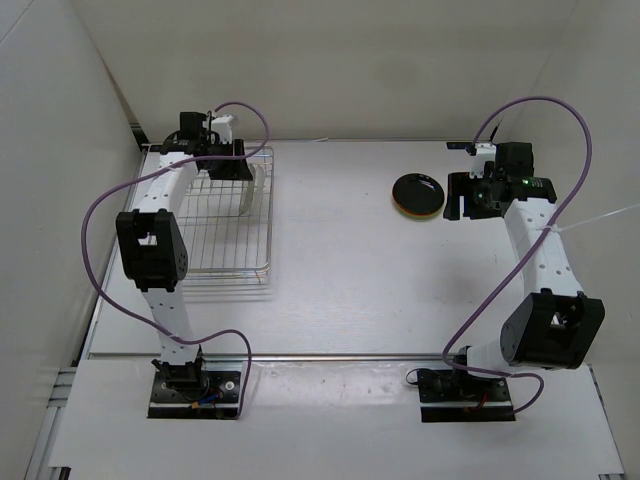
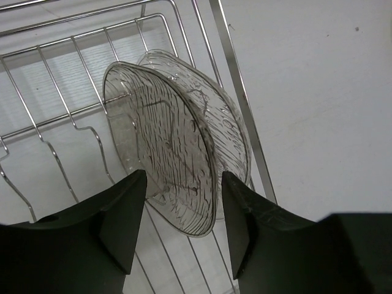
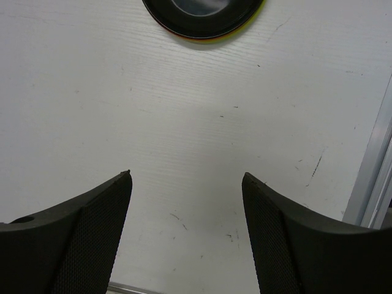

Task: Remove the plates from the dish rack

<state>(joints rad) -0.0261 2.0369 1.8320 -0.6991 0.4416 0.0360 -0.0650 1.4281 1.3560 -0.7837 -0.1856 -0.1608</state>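
The clear translucent plate (image 2: pixel 165 141) stands on edge in the dish rack (image 2: pixel 55 122), near its right side wire. My left gripper (image 2: pixel 184 177) is open, its jaws on either side of the plate's lower rim with a small gap each side. In the top view the left gripper (image 1: pixel 234 167) is over the far right part of the rack (image 1: pixel 215 262), by the clear plate (image 1: pixel 258 185). The glossy black plate (image 1: pixel 418 192) lies on the table, with orange and lime green rims showing under it. My right gripper (image 1: pixel 458 197) is open and empty just right of that stack. The black plate (image 3: pixel 202 13) is at the top of the right wrist view, beyond the gripper (image 3: pixel 187 176).
White walls enclose the table on the left, back and right. An aluminium rail (image 3: pixel 373 177) runs along the table's back edge near the right gripper. The rack's near half holds no plates.
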